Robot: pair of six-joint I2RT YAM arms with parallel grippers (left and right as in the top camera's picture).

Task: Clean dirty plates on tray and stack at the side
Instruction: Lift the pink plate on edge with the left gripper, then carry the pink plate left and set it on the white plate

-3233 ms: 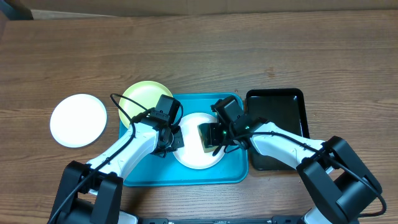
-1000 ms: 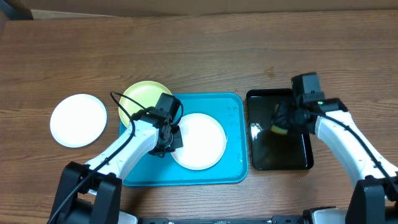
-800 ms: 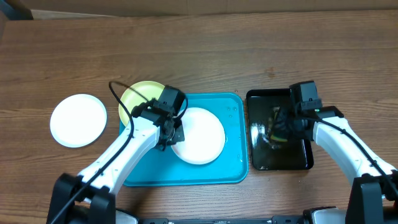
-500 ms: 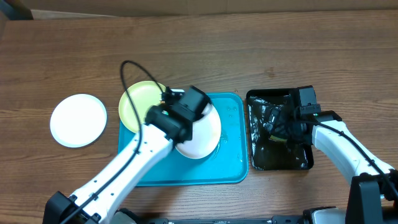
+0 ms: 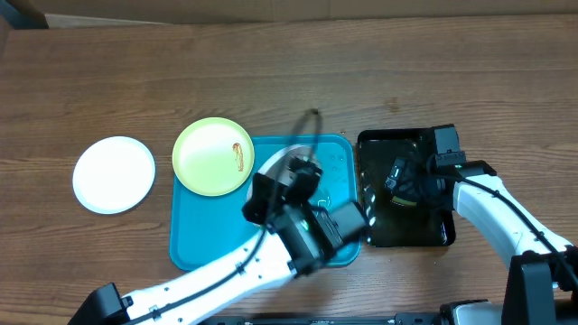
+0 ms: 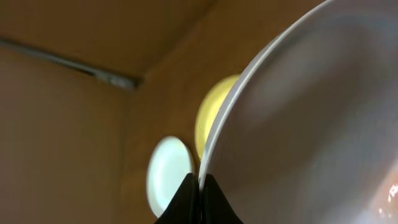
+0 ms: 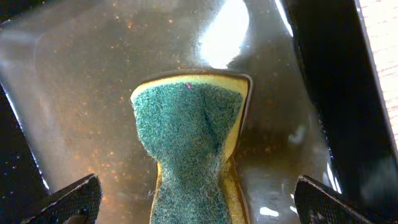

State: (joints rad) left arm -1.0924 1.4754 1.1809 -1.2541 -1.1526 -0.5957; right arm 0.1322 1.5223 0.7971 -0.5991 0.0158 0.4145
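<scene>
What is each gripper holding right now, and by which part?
Left gripper pinches the white plate by its rim. Right gripper is open over the sponge in the black tray, holding nothing.

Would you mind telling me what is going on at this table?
The left gripper is shut on the rim of a white plate, holding it tilted above the turquoise tray. The right gripper hangs open over a green-and-yellow sponge lying in the wet black tray. A lime-green plate with a reddish-brown smear sits at the turquoise tray's far-left corner, and another white plate lies on the table further left.
</scene>
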